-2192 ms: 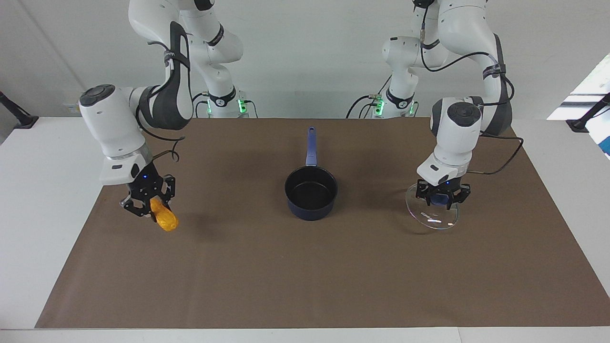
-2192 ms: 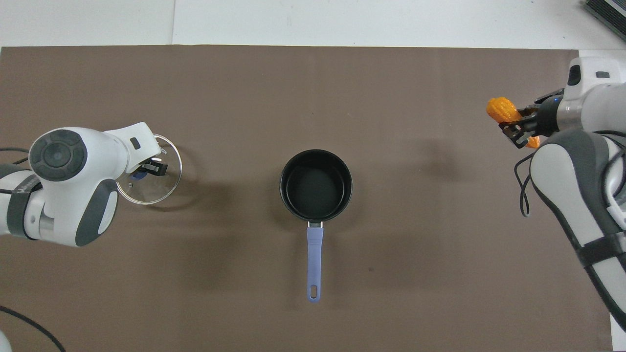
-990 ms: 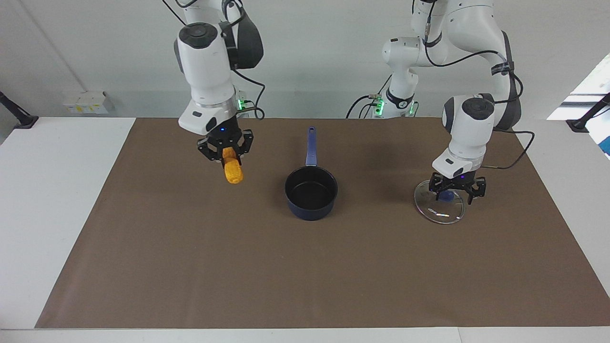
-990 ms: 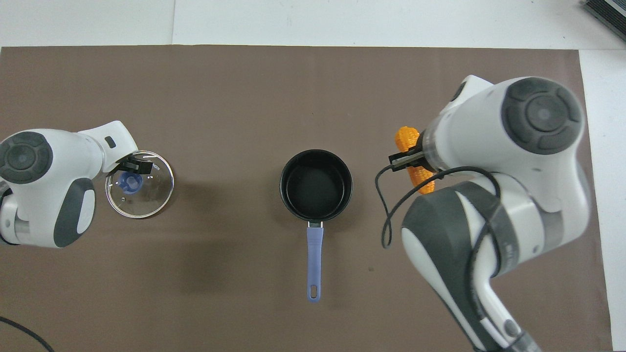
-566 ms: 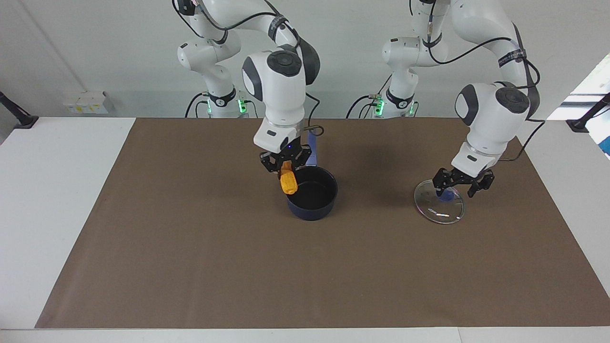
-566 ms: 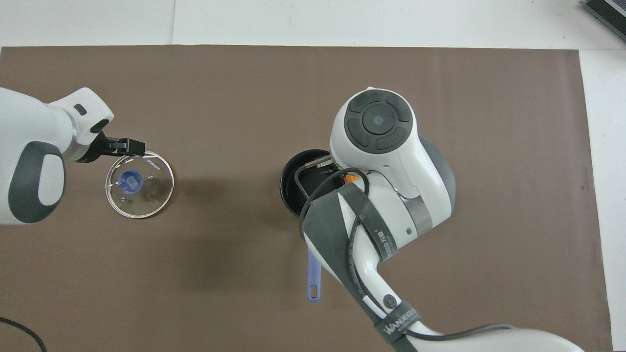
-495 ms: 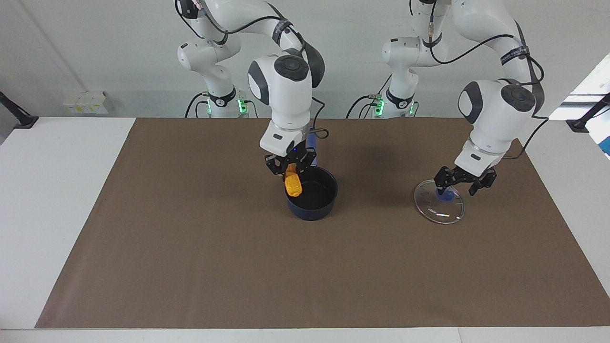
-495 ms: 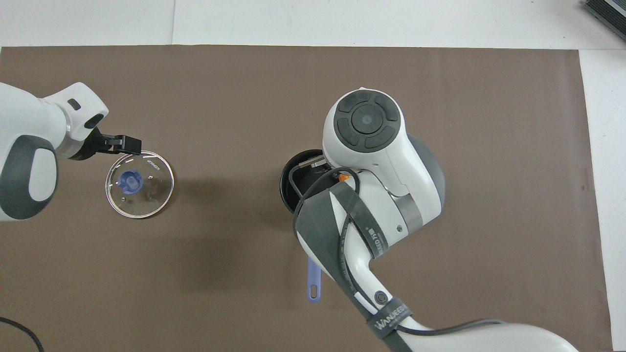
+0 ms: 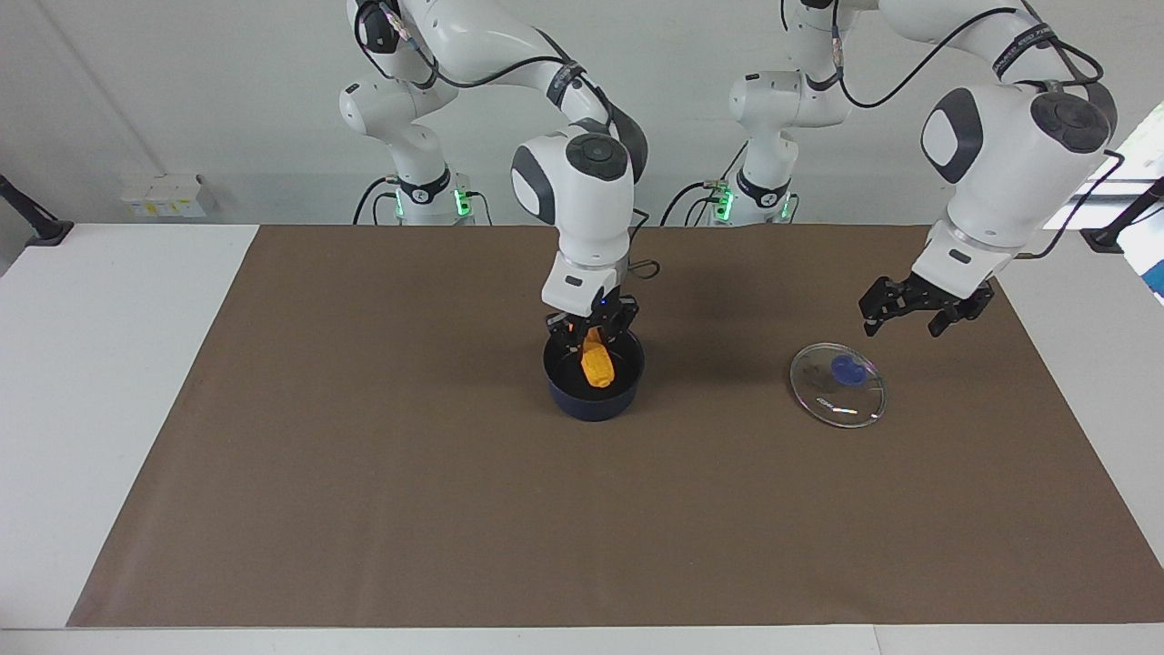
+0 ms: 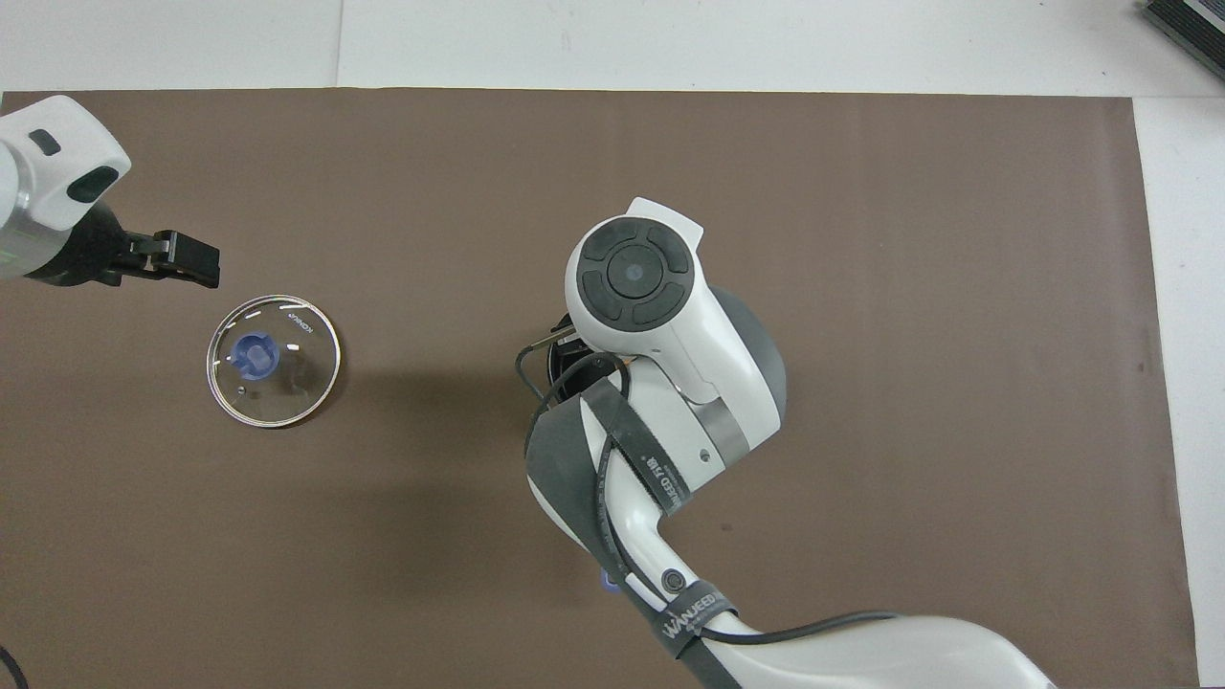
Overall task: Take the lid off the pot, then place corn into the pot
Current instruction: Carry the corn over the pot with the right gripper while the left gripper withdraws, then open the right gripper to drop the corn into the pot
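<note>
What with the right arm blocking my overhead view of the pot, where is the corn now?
Observer: The corn hangs over the pot, and its lower end appears to dip inside the rim.
Operator: Released?
Observer: No. The right gripper has its jaws shut on the upper end.
Operator: Is the left gripper down at the lid?
Observer: No. It hangs well above the table, clear of the lid.

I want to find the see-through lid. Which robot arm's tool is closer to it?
The left one. The left tool hangs open well above the table, off to one side of the lid; the right tool is at the pot, holding the corn.
</note>
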Robot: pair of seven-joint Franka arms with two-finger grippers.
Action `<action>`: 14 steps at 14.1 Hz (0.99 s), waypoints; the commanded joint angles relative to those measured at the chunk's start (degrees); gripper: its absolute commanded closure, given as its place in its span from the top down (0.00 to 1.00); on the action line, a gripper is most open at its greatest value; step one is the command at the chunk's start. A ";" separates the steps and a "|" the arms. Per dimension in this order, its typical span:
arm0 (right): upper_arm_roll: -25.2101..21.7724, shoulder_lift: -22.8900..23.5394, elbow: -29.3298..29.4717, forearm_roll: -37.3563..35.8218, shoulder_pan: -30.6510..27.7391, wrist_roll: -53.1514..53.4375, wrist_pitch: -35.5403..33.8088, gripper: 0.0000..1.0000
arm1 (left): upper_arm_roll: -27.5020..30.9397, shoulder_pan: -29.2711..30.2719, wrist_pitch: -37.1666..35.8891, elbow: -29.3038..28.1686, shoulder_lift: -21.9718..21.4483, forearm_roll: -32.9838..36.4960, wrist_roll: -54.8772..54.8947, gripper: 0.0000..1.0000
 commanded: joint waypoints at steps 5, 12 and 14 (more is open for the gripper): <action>0.15 -0.87 -6.56 0.16 0.52 -1.87 4.74 0.00 | -0.06 1.87 -10.65 7.36 0.51 -0.02 1.36 1.00; 0.15 -0.78 -8.14 0.16 0.52 -4.68 7.03 0.02 | -0.41 1.44 -10.51 4.67 -4.57 0.07 4.60 1.00; 0.15 -0.78 -8.75 0.16 0.25 -6.98 7.82 0.22 | -0.41 1.17 -7.76 0.44 -7.04 0.07 4.78 1.00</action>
